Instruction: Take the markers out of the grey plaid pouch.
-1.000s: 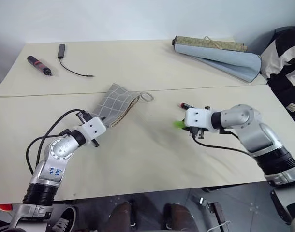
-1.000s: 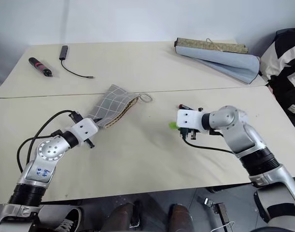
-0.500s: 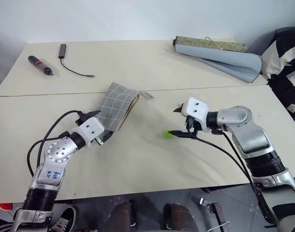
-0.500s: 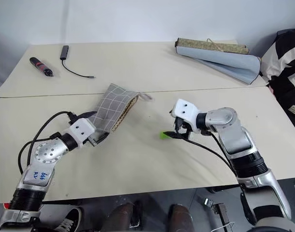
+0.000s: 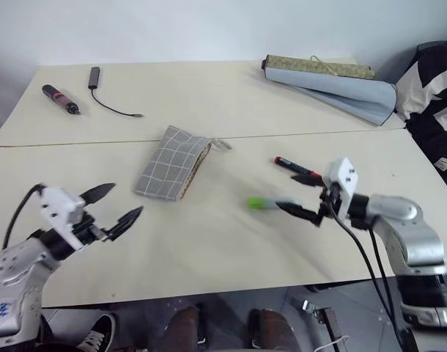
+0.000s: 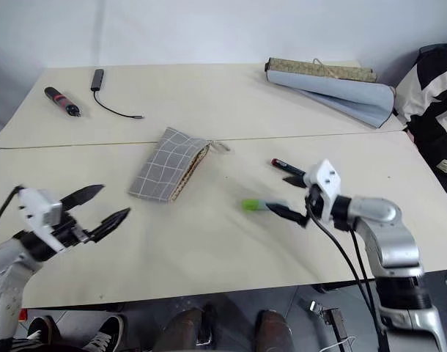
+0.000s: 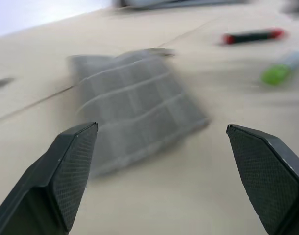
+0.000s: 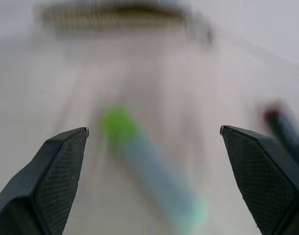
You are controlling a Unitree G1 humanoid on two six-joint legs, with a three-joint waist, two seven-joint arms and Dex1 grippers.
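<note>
- A pale cream tabletop (image 5: 209,249) spans the scene, made of two slabs joined along a seam (image 5: 99,143) that runs side to side.
- Behind it stands a plain whitish wall (image 5: 172,29), evenly lit.
- Under the near edge lies a grey floor (image 5: 297,315).
- At the far right edge sits black and white striped fabric (image 5: 432,88).
- At the far right of the tabletop lies a rolled blue-grey mat (image 5: 333,81).
</note>
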